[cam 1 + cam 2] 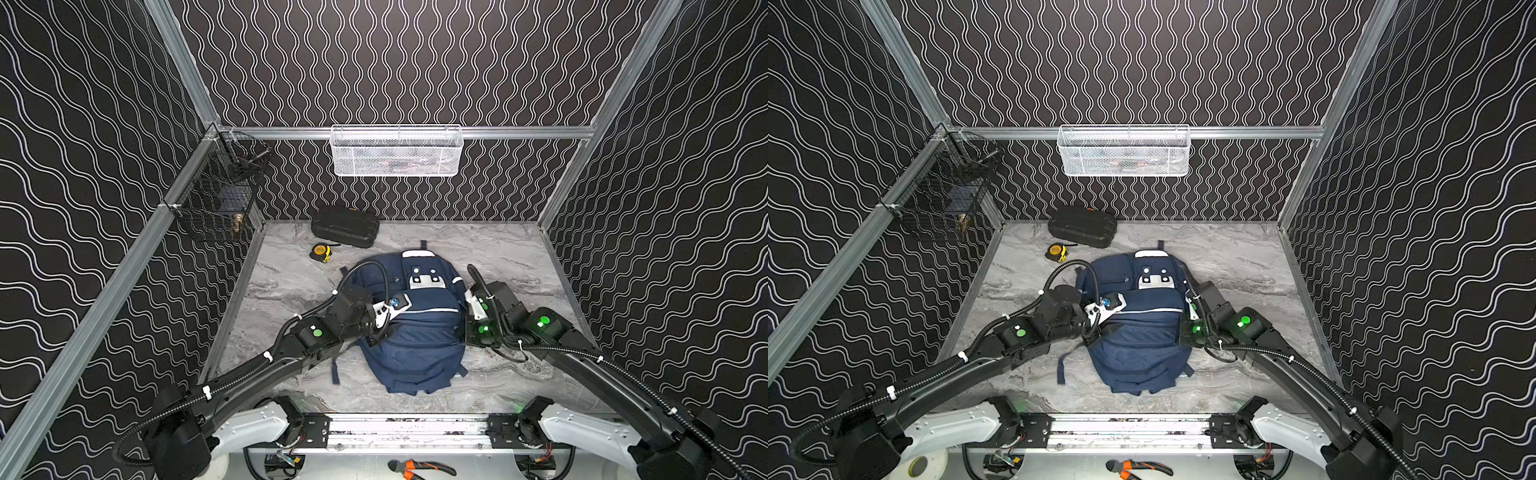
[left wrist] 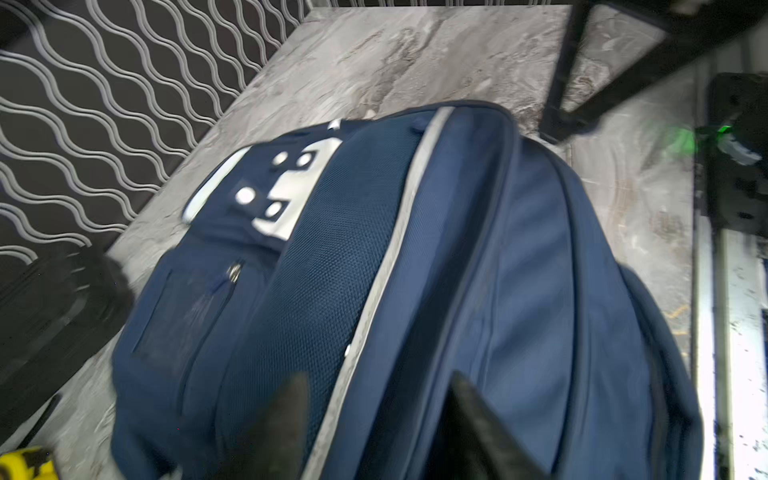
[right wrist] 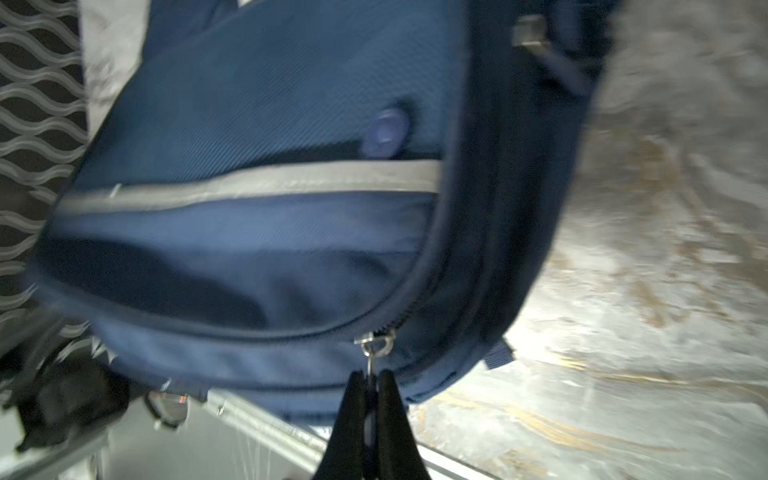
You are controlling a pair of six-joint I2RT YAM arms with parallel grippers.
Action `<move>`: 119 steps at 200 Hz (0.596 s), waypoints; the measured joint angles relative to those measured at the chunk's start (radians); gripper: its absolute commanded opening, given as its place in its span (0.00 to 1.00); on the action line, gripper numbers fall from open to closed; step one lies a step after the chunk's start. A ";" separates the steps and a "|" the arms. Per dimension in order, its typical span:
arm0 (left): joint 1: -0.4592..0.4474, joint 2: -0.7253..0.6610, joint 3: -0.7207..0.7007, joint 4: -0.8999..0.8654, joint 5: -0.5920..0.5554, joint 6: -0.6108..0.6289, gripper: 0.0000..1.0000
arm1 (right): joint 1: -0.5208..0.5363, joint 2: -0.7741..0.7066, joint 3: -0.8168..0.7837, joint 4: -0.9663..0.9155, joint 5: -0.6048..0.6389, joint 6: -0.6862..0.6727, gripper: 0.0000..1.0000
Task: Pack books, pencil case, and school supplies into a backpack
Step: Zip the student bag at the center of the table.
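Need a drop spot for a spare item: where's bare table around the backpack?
Biggest bare patch: far right of the table, between the backpack and the back and right walls. Smaller one on the left, between the tape measure and the left arm. Crowded: the black hard case and tape measure fill the far left; both arms flank the backpack.

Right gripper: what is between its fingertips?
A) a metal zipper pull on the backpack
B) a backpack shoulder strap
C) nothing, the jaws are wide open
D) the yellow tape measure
A: in the right wrist view the right gripper has its fingertips closed on the metal zipper pull of the backpack.
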 measured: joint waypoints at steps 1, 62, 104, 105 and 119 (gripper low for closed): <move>0.000 -0.001 0.001 0.000 0.002 -0.002 0.63 | 0.003 0.000 -0.001 0.002 -0.001 0.000 0.00; -0.014 0.029 0.064 -0.047 0.225 0.015 0.59 | 0.185 0.064 -0.023 0.167 -0.078 0.018 0.00; -0.025 0.074 0.087 -0.131 0.254 0.091 0.54 | 0.195 0.055 -0.021 0.188 -0.074 0.020 0.00; -0.026 0.076 0.087 -0.132 0.255 0.093 0.53 | 0.195 0.054 -0.021 0.188 -0.073 0.020 0.00; -0.028 0.087 0.087 -0.145 0.255 0.105 0.47 | 0.195 0.040 -0.021 0.187 -0.069 0.020 0.00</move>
